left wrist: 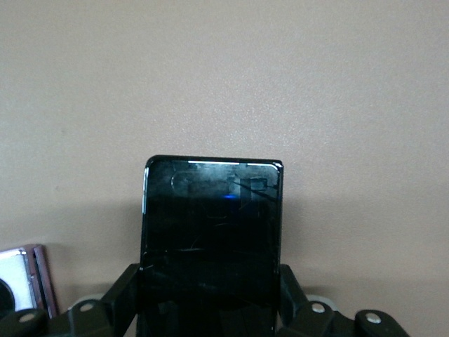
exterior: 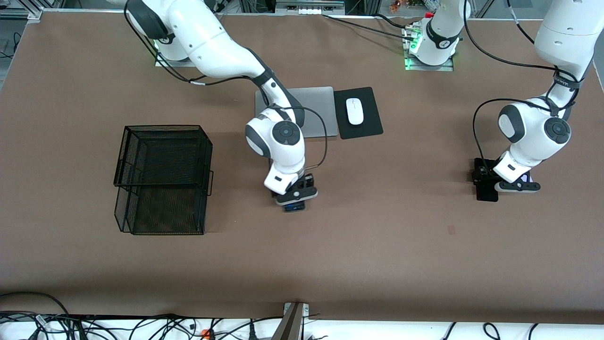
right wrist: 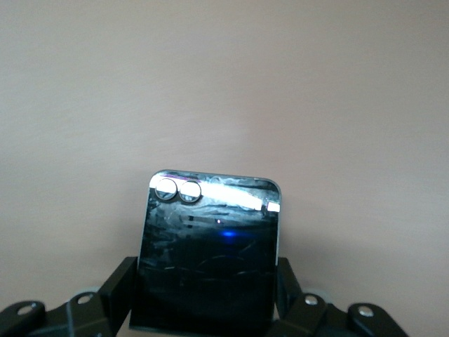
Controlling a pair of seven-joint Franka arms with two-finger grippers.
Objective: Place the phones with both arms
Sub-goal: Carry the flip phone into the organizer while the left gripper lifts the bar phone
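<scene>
The slim black bar phone (left wrist: 210, 217) lies on the table toward the left arm's end, and my left gripper (left wrist: 210, 284) is shut on its long sides. In the front view that phone (exterior: 487, 194) shows just under the left gripper (exterior: 488, 182). The lavender-white phone (left wrist: 14, 277) lies right beside it, mostly hidden by the left hand (exterior: 525, 178). Mid-table, my right gripper (right wrist: 203, 284) is shut on the square black folded phone (right wrist: 210, 239), whose two round lenses catch the light. That phone (exterior: 295, 207) peeks out below the right gripper (exterior: 295, 197).
A black wire-mesh basket (exterior: 163, 179) stands toward the right arm's end of the table. A silver laptop (exterior: 316, 108) and a white mouse (exterior: 355, 111) on a black pad (exterior: 370, 125) lie farther from the front camera than the right gripper.
</scene>
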